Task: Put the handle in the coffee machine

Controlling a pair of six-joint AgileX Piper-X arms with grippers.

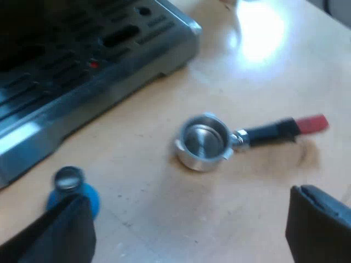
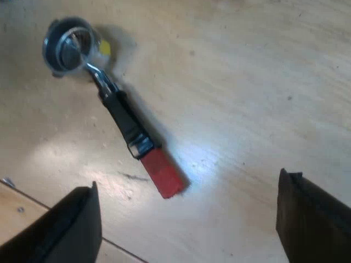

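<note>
Metal holder (image 1: 236,138): loose, lying flat on the table (image 1: 164,219), open side up, not locked into the machine (image 1: 82,66).
Silvery cup (image 1: 203,141): round and shiny inside; the end of the holder nearest the machine, close to it but not touching.
Dark handle (image 2: 118,109): straight, joined to the cup by a short metal neck, ending in the red tip (image 2: 163,173).
Red tip, from the left wrist (image 1: 311,124): pointing away from the machine, resting on the table.
Grey machine: slotted metal tray at its front, with a small red spot on the grate.
Blue tamper (image 1: 74,189): on the table by the machine's front edge, shiny round end facing the camera, partly hidden behind a finger of the left gripper (image 1: 186,197); well apart from the holder.
Jaws of left gripper: wide apart, holding nothing, above the table short of the holder, no contact.
Jaws of right gripper (image 2: 187,183): spread wide, holding nothing, above the table near the red tip, not touching it.
Wooden table: pale, bright glare beyond the holder.
</note>
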